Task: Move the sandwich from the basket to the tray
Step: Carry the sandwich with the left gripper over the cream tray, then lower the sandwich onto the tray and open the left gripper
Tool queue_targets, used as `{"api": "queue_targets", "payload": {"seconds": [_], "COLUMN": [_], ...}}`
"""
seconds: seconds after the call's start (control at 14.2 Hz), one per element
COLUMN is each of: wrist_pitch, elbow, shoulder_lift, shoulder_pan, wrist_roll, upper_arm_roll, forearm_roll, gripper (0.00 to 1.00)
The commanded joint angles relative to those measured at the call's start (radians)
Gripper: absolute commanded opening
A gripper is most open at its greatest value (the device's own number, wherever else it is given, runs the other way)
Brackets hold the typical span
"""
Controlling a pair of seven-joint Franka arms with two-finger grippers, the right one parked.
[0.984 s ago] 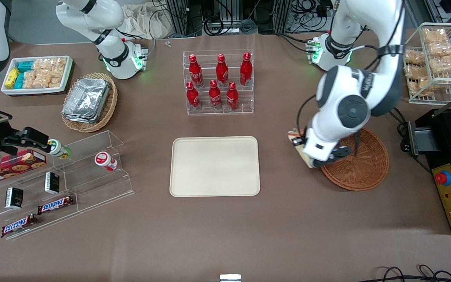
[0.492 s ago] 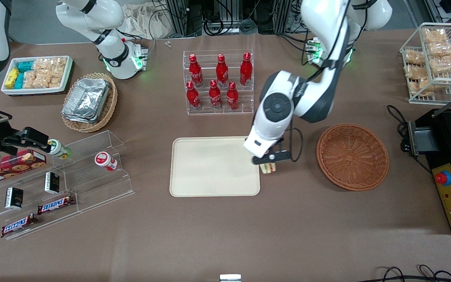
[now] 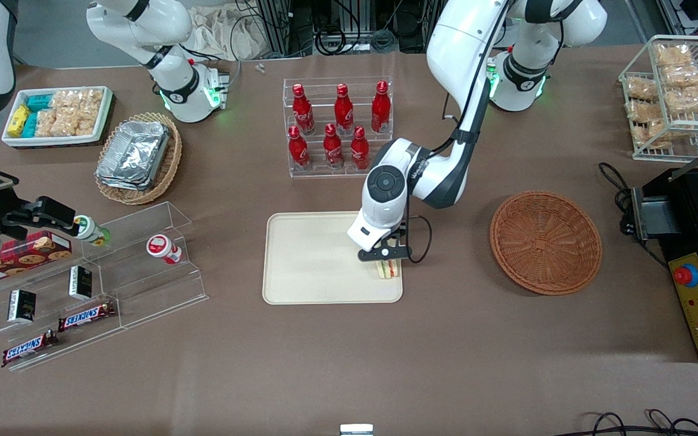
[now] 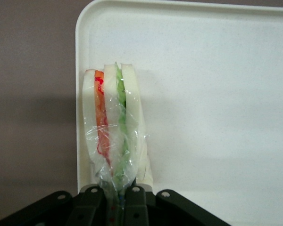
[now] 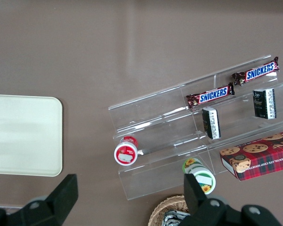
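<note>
Fingertips (image 4: pixel 96 200) partly cut off; gripper (image 3: pixel 385 257) pinching plastic-wrapped sandwich (image 4: pixel 114 127) upright, hovering over tray (image 3: pixel 312 260) edge nearest the round wicker basket (image 3: pixel 546 242).

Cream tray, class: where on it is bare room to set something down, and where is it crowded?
The flat cream-beige rectangular tray is bare across its middle and toward the parked arm's end. It is crowded only at its edge nearest the round reddish-brown wicker basket, where the gripper holds the wrapped triangular sandwich upright.
</note>
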Motion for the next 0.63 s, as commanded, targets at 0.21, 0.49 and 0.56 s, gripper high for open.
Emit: {"api": "queue_targets", "payload": {"seconds": [0.21, 0.49, 0.56], "wrist_pitch": [-0.02, -0.202, -0.267], "elbow": [0.024, 0.026, 0.026], "shoulder_lift": [-0.016, -0.113, -0.141], "shoulder_pan": [0.012, 0.016, 0.016], "wrist_roll": [0.007, 0.038, 0.086], "upper_arm_roll": [-0.001, 0.059, 0.094], "forearm_roll": [-0.039, -0.036, -0.038], "gripper": [1.0, 1.0, 1.0]}}
